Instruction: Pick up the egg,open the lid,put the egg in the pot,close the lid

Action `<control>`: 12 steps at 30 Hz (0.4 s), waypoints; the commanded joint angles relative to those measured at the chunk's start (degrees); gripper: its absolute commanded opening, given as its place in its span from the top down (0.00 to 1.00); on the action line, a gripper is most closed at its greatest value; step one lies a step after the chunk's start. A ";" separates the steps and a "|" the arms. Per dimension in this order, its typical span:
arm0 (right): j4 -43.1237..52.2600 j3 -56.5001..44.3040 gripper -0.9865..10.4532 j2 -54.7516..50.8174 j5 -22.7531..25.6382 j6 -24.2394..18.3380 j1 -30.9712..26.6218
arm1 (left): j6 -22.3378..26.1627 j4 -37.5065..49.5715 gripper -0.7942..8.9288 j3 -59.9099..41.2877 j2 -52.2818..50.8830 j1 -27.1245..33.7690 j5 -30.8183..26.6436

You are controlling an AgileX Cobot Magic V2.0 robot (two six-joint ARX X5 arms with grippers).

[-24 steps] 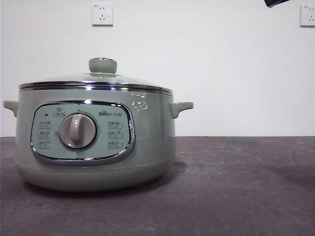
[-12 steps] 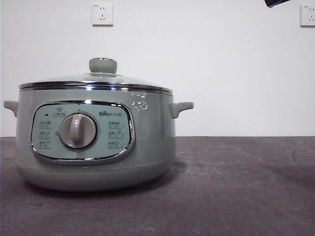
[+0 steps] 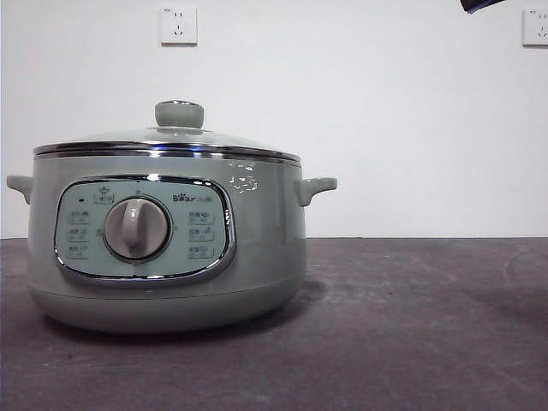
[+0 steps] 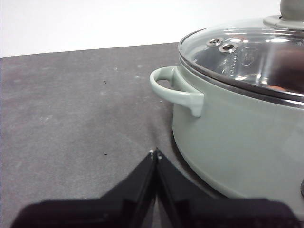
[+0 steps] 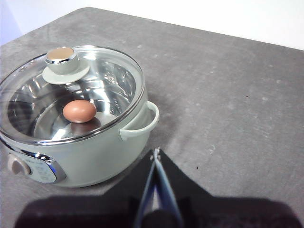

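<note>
The pale green pot [image 3: 167, 248] stands on the dark table at the left of the front view, and its glass lid [image 3: 167, 141] with the green knob [image 3: 179, 113] rests on it, closed. Through the lid in the right wrist view, the reddish-brown egg [image 5: 79, 110] lies on the steel bottom of the pot [image 5: 95, 156]. My right gripper [image 5: 156, 152] is shut and empty, hovering above the table beside the pot's handle [image 5: 142, 124]. My left gripper [image 4: 155, 153] is shut and empty too, low near the other handle [image 4: 176, 90]. A black arm tip [image 3: 479, 4] shows at the top right.
The dark grey table [image 3: 411, 325] stretches out to the right of the pot. A white wall with two sockets [image 3: 178, 25] [image 3: 535, 27] stands behind.
</note>
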 commanded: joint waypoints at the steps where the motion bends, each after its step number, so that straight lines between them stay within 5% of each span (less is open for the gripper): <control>1: 0.26 -0.39 0.91 -0.15 -0.04 0.55 0.04 | -0.37 0.31 0.92 -0.98 -0.17 0.15 -0.04; 10: -0.61 -0.39 0.91 -0.20 -0.04 0.24 0.04 | -0.35 0.31 0.92 -0.98 -0.17 0.15 -0.04; 12: -1.42 -0.39 0.91 -0.81 -0.04 -2.51 -0.02 | -0.37 0.31 0.92 -0.98 -0.17 0.15 -0.04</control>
